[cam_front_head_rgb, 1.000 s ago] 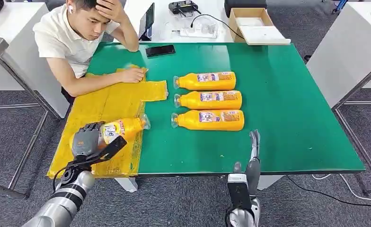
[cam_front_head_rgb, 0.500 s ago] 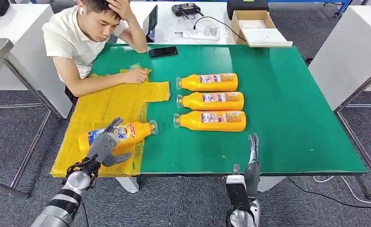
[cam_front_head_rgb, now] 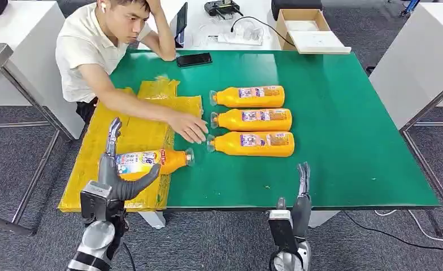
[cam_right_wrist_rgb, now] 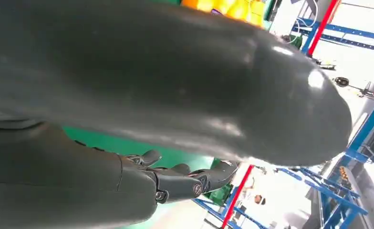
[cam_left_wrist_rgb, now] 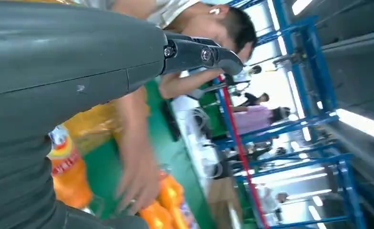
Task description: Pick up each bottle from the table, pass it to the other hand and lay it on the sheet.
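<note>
Now the left hand (cam_front_head_rgb: 114,179) has its fingers (cam_front_head_rgb: 113,134) spread wide and holding nothing, an orange bottle (cam_front_head_rgb: 151,162) lying on the yellow sheet (cam_front_head_rgb: 130,134) just beyond them. Right hand (cam_front_head_rgb: 299,197) stands open at the green tabletop (cam_front_head_rgb: 343,130) edge, three bottles (cam_front_head_rgb: 252,119) well ahead, a person's hand (cam_front_head_rgb: 190,127) beside them.

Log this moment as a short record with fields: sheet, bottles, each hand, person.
sheet: yellow sheet on the green table
bottle on sheet: one bottle lying flat, cap toward the row
bottles off sheet: three bottles lying side by side
left hand: open, beside the laid bottle
right hand: open, at the near edge
person: hand reaching toward the row
</note>
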